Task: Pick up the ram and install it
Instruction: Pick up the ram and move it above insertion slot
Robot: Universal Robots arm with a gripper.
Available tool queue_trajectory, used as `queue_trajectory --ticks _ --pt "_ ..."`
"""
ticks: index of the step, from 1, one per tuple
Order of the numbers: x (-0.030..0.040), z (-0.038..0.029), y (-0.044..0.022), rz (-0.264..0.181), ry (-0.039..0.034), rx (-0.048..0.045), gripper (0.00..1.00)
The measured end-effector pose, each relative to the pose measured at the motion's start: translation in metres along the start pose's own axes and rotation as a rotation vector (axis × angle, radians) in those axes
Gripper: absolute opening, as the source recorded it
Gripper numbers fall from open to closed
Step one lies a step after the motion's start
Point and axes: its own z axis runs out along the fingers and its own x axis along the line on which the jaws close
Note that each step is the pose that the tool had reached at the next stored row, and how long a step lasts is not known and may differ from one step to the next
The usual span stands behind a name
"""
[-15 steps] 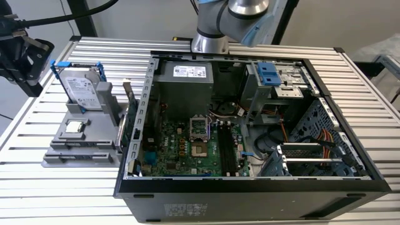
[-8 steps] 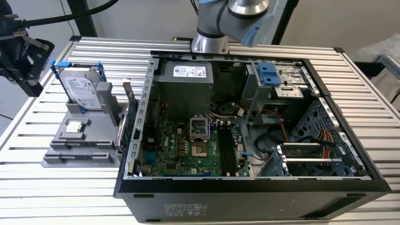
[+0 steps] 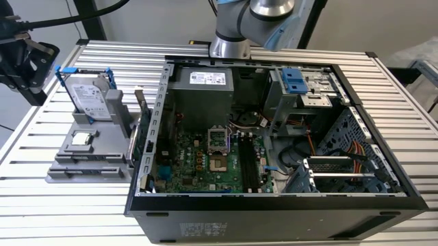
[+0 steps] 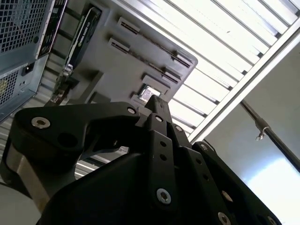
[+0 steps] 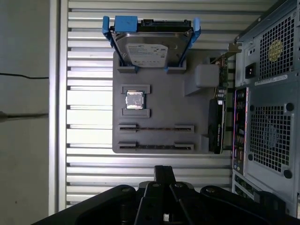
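Surface: a ribbed aluminium table, with an open computer case lying on it.
Holder: a gray parts tray at 9 o'clock of the case in the exterior view, with a hard drive at the tray's 12 o'clock end.
Ram: I see the ram edge-on in a tray slot, near the processor chip.
Gripper: the gripper hangs off the tray's slotted end, apart from it.
Jaws: they are closed.

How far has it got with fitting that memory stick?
Nothing looks done: the motherboard's memory slots look empty. The gripper hangs clear of the gray tray, holding nothing. The ram, apparently edge-on in a tray slot, is not yet lifted or installed.
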Motion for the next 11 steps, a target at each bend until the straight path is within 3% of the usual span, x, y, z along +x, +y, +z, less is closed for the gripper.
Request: queue_trajectory --ticks 11 --pt "0.0000 -0.0001 0.0000 -0.079 0.0038 -0.0006 0.00"
